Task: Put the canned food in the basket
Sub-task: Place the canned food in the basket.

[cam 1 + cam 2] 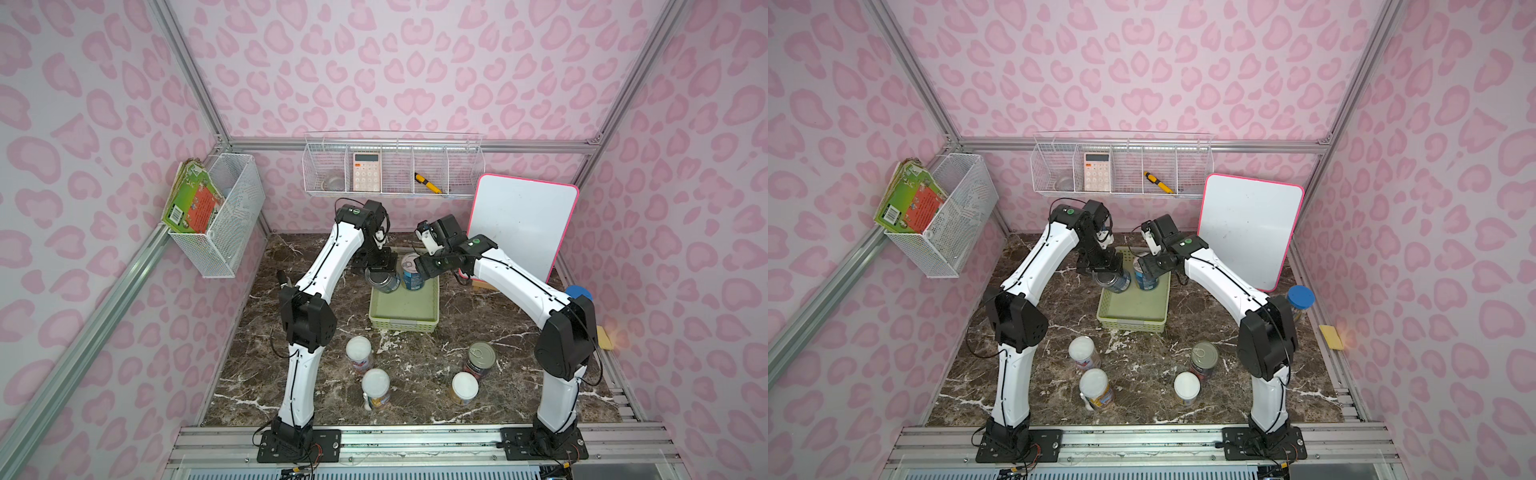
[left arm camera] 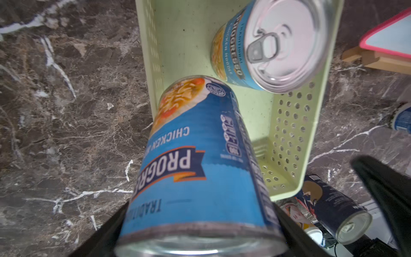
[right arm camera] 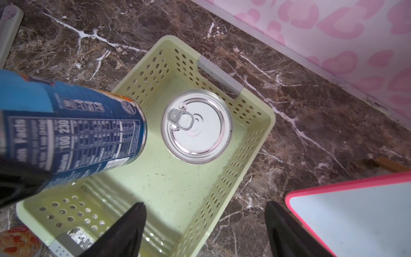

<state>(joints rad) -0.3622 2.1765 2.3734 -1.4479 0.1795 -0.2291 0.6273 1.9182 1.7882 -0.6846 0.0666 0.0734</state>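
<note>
Tilted blue Progresso can [image 2: 195, 160] is gripped by left gripper [image 1: 378, 270], held over light-green basket [image 3: 270, 115] edge. Second Progresso can [image 3: 196, 126] is stood upright inside. Right gripper [image 3: 204, 207] is spread wide, empty.

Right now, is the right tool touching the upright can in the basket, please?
Apart: the right wrist view shows bare basket floor between the open right tool and the upright can.

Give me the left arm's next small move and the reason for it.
Probably lower the left end effector, straightening the tilted blue-labelled soup can it grips, until its base meets the bare floor of the light-green perforated plastic basket. The can hangs over that floor, beside the upright silver-topped can already inside, and free space shows there.
</note>
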